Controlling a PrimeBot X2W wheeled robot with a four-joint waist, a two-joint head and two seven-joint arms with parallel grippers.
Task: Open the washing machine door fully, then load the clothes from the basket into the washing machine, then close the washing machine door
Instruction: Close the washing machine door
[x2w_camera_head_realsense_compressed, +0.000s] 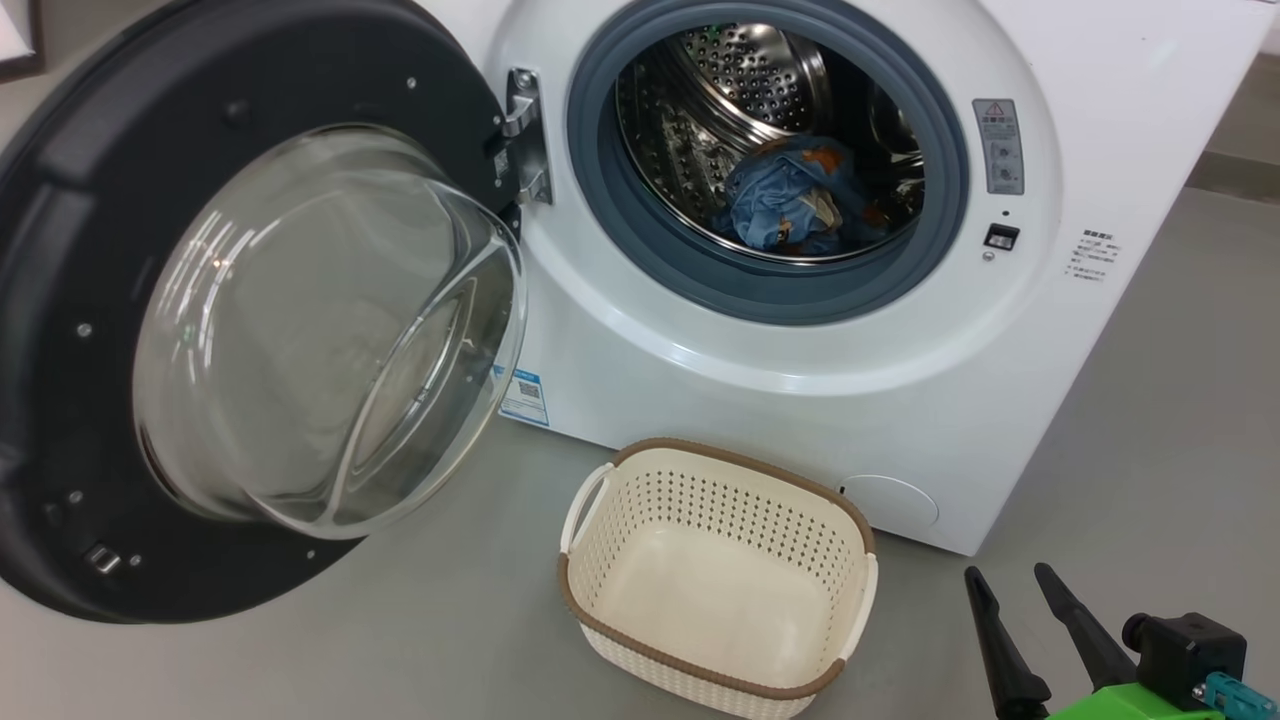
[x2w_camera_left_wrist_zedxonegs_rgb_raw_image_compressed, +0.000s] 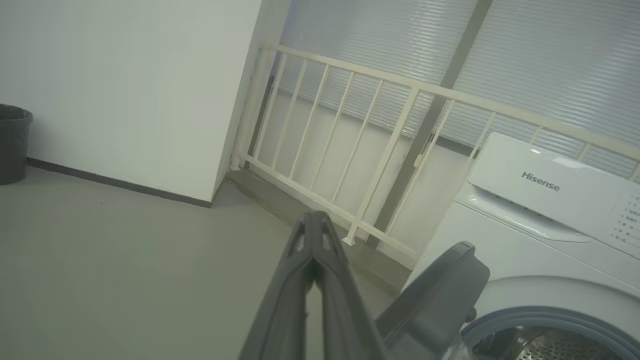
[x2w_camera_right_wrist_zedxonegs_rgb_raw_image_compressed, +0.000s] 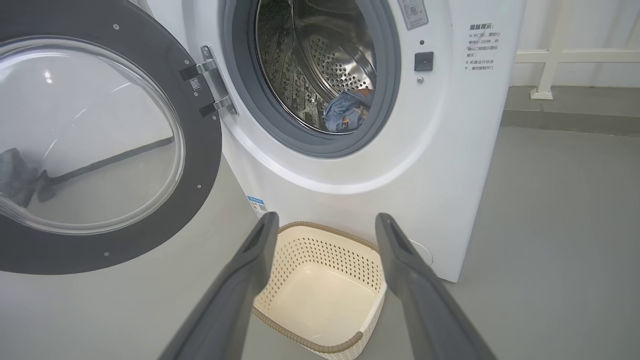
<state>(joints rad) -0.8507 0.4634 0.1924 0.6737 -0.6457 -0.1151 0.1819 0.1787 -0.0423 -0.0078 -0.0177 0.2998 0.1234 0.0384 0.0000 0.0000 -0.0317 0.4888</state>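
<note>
The white washing machine (x2w_camera_head_realsense_compressed: 780, 400) stands with its round black washing machine door (x2w_camera_head_realsense_compressed: 90, 300) swung wide open to the left. The light blue clothes (x2w_camera_head_realsense_compressed: 790, 200) lie inside the steel drum. On the floor in front sits the cream basket (x2w_camera_head_realsense_compressed: 715, 480), with nothing in it. My right gripper (x2w_camera_head_realsense_compressed: 1010, 575) is open at the lower right, to the right of the basket; in the right wrist view its fingers (x2w_camera_right_wrist_zedxonegs_rgb_raw_image_compressed: 260, 250) frame the basket (x2w_camera_right_wrist_zedxonegs_rgb_raw_image_compressed: 320, 250). My left gripper (x2w_camera_left_wrist_zedxonegs_rgb_raw_image_compressed: 314, 220) is shut and holds nothing, raised left of the door's edge (x2w_camera_left_wrist_zedxonegs_rgb_raw_image_compressed: 440, 285).
Grey floor (x2w_camera_head_realsense_compressed: 1150, 450) surrounds the washer. A cream railing (x2w_camera_left_wrist_zedxonegs_rgb_raw_image_compressed: 380, 150) and blinds stand behind the machine (x2w_camera_left_wrist_zedxonegs_rgb_raw_image_compressed: 540, 210). A dark bin (x2w_camera_left_wrist_zedxonegs_rgb_raw_image_compressed: 12, 142) sits by the white wall at the far left.
</note>
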